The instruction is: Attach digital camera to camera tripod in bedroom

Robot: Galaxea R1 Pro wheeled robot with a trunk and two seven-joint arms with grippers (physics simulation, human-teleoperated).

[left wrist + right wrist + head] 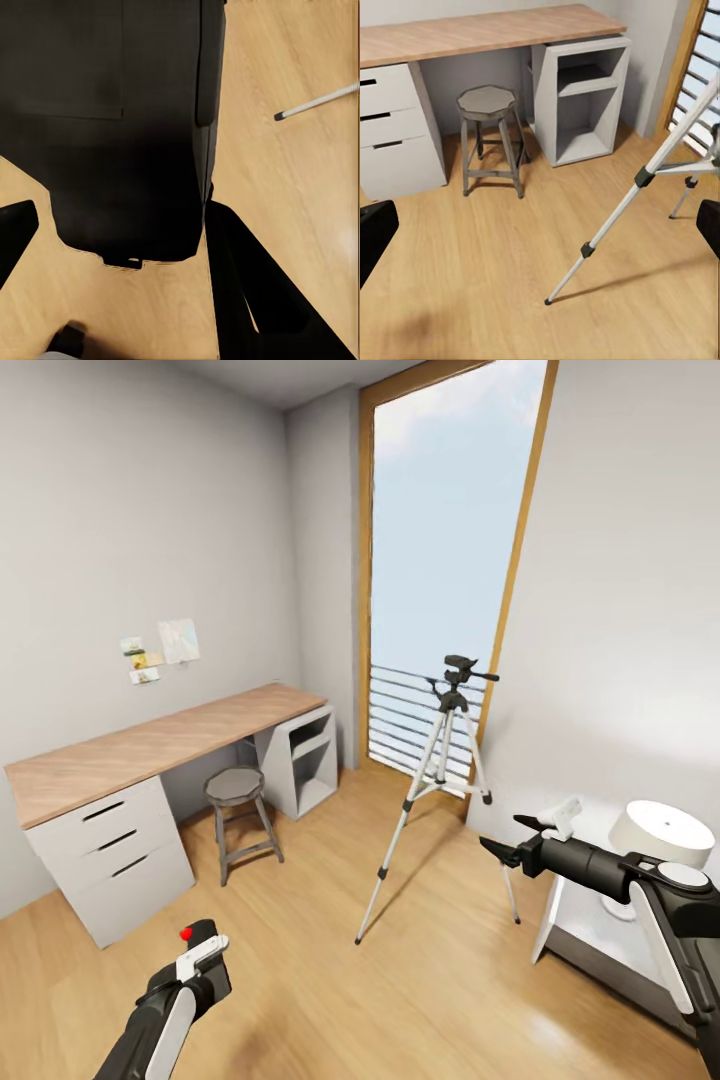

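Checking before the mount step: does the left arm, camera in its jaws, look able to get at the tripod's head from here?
Probably not yet. The left gripper holds the digital camera low over the floor, while the camera tripod stands apart by the window, its head much higher. No object stands between them.

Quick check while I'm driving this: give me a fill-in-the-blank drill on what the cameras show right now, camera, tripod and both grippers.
1. The digital camera is held in the ____ gripper.
2. The camera tripod stands on the wood floor in front of the tall ____.
3. The right gripper holds nothing and its jaws stand ____.
4. The grey stool stands on the floor in front of the ____.

Missing words: left; window; open; desk
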